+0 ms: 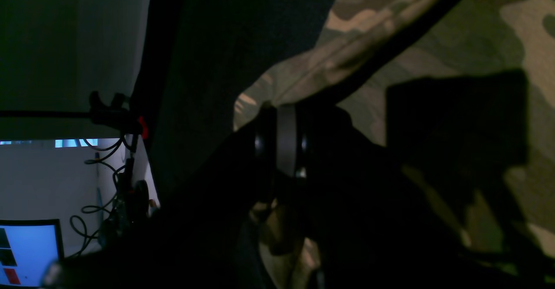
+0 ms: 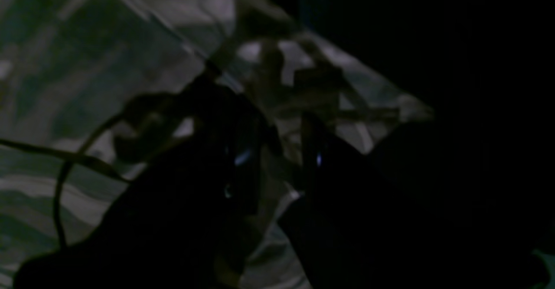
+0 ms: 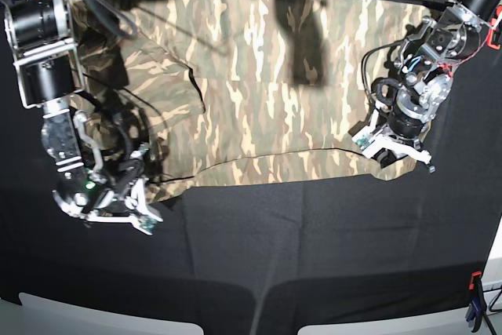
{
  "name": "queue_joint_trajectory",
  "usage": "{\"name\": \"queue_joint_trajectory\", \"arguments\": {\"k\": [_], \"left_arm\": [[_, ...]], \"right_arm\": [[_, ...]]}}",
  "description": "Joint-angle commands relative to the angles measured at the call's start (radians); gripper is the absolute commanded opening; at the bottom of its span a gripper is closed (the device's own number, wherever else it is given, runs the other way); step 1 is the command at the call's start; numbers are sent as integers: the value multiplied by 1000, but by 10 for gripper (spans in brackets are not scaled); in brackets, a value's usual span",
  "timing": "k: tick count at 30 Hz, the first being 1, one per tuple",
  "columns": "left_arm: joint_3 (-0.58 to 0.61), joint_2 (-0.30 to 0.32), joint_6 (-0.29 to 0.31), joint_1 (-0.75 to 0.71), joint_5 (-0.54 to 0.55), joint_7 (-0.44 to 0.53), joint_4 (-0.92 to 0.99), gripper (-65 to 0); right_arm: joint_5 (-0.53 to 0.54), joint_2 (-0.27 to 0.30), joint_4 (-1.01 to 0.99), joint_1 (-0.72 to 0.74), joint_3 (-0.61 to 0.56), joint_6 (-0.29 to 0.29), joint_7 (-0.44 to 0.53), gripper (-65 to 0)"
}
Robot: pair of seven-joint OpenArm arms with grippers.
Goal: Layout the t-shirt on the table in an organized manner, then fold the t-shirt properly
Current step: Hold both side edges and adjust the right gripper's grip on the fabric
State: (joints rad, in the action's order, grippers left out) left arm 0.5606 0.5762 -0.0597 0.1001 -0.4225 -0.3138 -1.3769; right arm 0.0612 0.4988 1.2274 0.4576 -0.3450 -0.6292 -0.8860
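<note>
- T-shirt [image 3: 259, 107] lies spread across the far half of the table [image 3: 314, 241], its long axis running left to right in the base view; the near hem curves and one corner at the left is rumpled.
- Left gripper [image 3: 396, 149], on the base view's right, sits at the shirt's near right corner. Its jaws are pressed together, and the left wrist view shows camouflage cloth [image 1: 433, 42] bunched right at the fingers, so I judge it has hold of that hem corner.
- Right gripper [image 3: 129, 198], on the base view's left, is at the near left corner, over the rumpled cloth. Its wrist view shows the fingers [image 2: 243, 150] standing a little apart with fabric [image 2: 65, 63] around and between them; whether they grip it I cannot tell.
- Each arm is nearest its own corner, so the next pull looks like drawing the hem toward the near side.
- No brand, label or readable writing shows anywhere.
</note>
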Motion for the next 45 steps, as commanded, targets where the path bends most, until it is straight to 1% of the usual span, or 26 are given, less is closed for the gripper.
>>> {"name": "queue_joint_trajectory", "arguments": {"k": [1, 8, 18, 21, 25, 28, 31, 38, 45], "left_arm": [[-10, 11, -19, 16, -10, 15, -14, -650], [-10, 11, -19, 16, -10, 15, -14, -650], [-10, 11, -19, 16, -10, 15, -14, -650], [-10, 11, -19, 16, -10, 15, -14, -650], [-10, 11, -19, 16, -10, 15, -14, -650], [-10, 11, -19, 16, -10, 15, -14, -650], [-10, 11, -19, 16, -10, 15, -14, -650], [-10, 11, -19, 16, -10, 15, -14, -650], [-10, 11, -19, 16, -9, 15, -14, -650]], "right_arm": [[3, 15, 16, 33, 7, 0, 6, -491], [22, 14, 16, 33, 6, -1, 12, -492], [21, 14, 16, 33, 5, -8, 48, -492], [22, 14, 10, 33, 5, -27, 52, -492], [21, 14, -22, 33, 5, -30, 66, -492], [11, 14, -50, 33, 5, -30, 77, -492], [-25, 14, -68, 33, 5, -29, 105, -492], [-27, 13, -74, 33, 5, -29, 130, -493], [-29, 1, -74, 33, 5, -29, 130, -493]]}}
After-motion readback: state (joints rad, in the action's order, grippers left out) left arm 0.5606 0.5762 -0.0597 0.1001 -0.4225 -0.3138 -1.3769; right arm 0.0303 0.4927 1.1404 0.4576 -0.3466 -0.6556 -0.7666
